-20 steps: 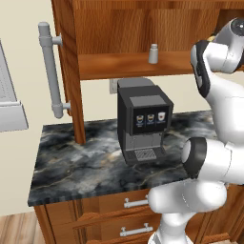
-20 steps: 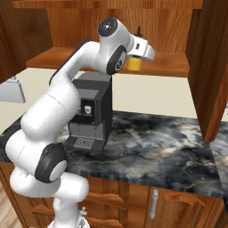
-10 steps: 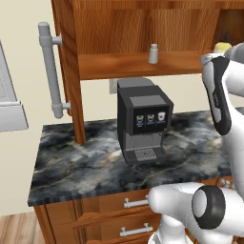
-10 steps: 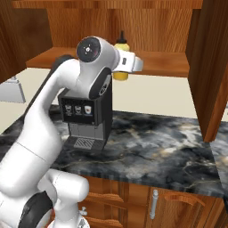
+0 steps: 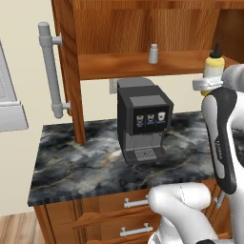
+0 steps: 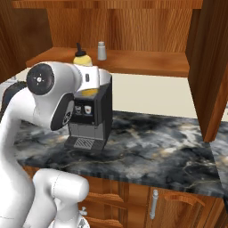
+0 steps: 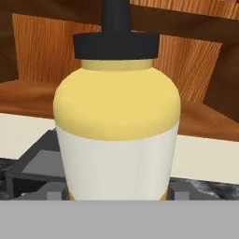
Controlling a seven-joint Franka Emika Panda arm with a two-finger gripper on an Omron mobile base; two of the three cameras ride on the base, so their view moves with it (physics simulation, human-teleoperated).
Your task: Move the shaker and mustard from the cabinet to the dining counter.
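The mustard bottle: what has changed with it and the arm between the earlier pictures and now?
The arm swung, carrying the mustard out of the cabinet, away from the shelf and toward the robot's base; the bottle is held throughout. The shaker stayed on the shelf, and the coffee machine stayed on the counter.

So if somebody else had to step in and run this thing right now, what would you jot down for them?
Hand: closed on the mustard, carrying it in the air, already out of the cabinet, above and beside the coffee machine.
Shaker: upright on the cabinet shelf, untouched.
Done: mustard picked up and off the shelf.
Left: take the mustard to the dining counter and set it down, then come back for the shaker and move it the same way.
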